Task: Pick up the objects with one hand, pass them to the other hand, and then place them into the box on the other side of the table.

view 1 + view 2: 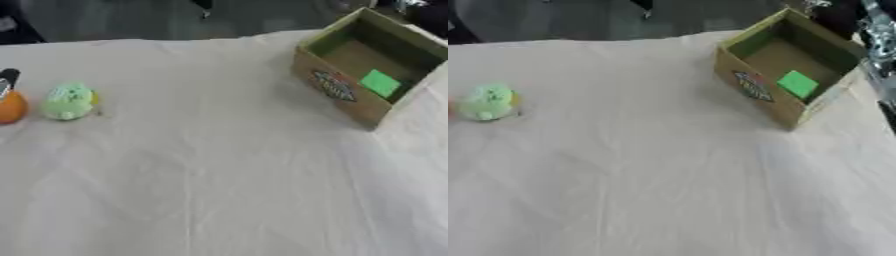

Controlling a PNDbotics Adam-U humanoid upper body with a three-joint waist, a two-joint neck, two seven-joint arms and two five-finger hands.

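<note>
Green toy [68, 101] beside orange object [10, 106] | box [337, 86] well apart

Only a black part of the left hand [7, 80] shows at the left edge, mostly cut off by the frame; the right arm [876, 30], black and silver, enters at the far right corner; its hand is partly in sight.

I'm at a test bench, looks like a lab: white cloth [219, 175] over the table, grey floor [131, 17] beyond (dark gear [877, 25] at right).
</note>
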